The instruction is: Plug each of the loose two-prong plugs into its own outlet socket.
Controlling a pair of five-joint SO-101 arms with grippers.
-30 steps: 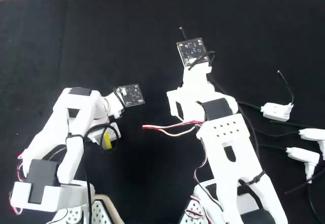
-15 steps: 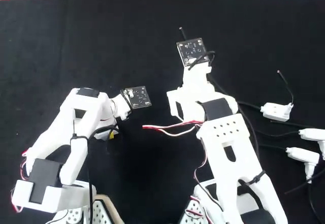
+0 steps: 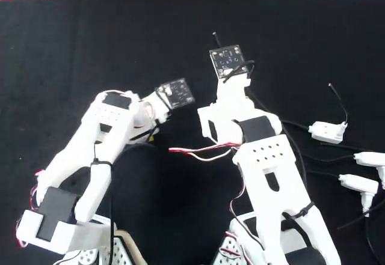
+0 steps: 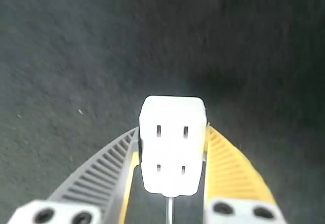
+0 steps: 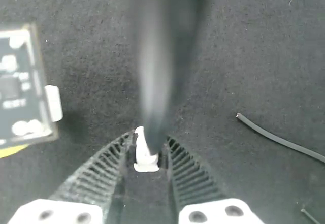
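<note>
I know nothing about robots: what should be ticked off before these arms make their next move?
1. The left pincer shut on the white socket block: ok.
2. Its slots empty and facing outward: ok.
3. The right pincer shut on a small white part with a dark cable: ok.
4. That part's prongs aimed at the slots: cannot tell.
5. Other white connectors lying on the table, apart from both pincers: ok.

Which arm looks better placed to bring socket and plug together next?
Left, probably: the left gripper clamps the socket block with its slots facing outward, ready to present, while the right gripper pinches only a small white piece on a dark cable.
</note>
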